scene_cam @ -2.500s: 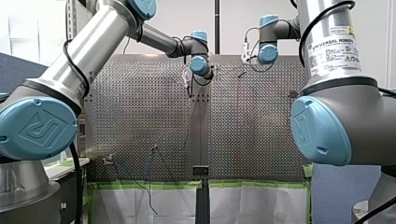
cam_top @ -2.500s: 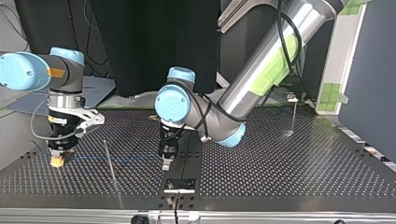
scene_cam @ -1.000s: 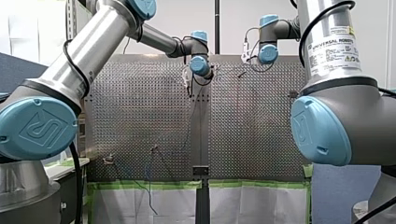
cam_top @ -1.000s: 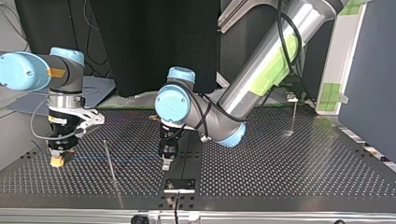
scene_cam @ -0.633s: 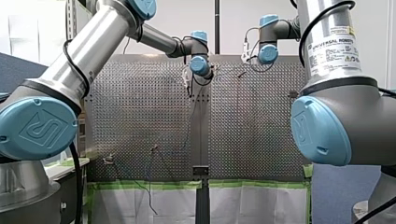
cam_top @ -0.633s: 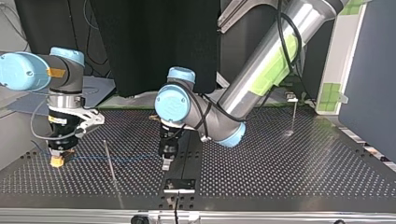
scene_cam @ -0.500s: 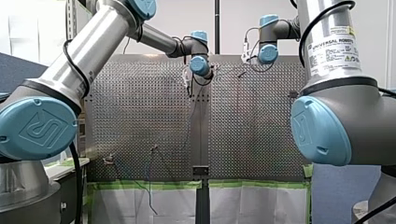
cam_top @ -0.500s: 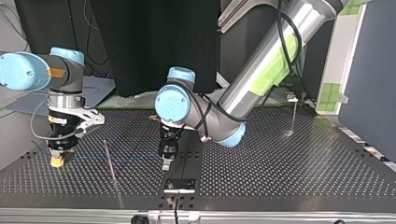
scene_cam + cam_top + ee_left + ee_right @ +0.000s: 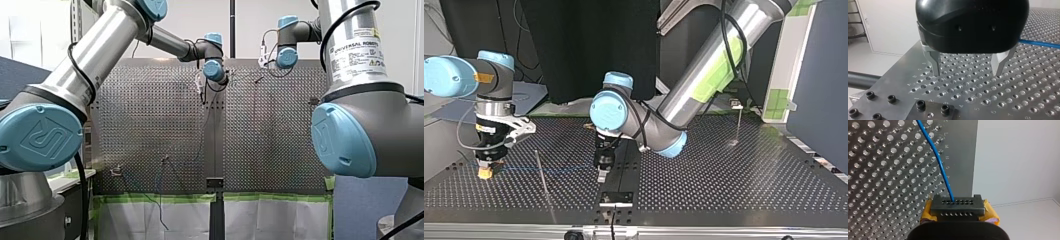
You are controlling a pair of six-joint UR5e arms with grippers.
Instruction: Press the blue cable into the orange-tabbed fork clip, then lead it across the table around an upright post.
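Observation:
The blue cable [image 9: 564, 168] lies low over the perforated table [image 9: 724, 180], running from my right gripper [image 9: 485, 171] at the top view's left towards my left gripper [image 9: 601, 175] near the middle. In the right wrist view my right gripper [image 9: 957, 206], with yellow pads [image 9: 991, 213], is shut on the blue cable [image 9: 940, 167], which leads away ahead of it. My left gripper [image 9: 967, 66] hangs open just above the plate with nothing between its metal fingers [image 9: 935, 65]; the cable [image 9: 1040, 44] passes beside it. A thin upright post [image 9: 541, 172] stands between the two grippers.
A second thin post [image 9: 738, 125] with a small fitting on top stands at the top view's far right. A small orange-tinged clip [image 9: 587, 126] sits behind my left arm. A black bolted block [image 9: 615, 198] lies at the plate's near edge.

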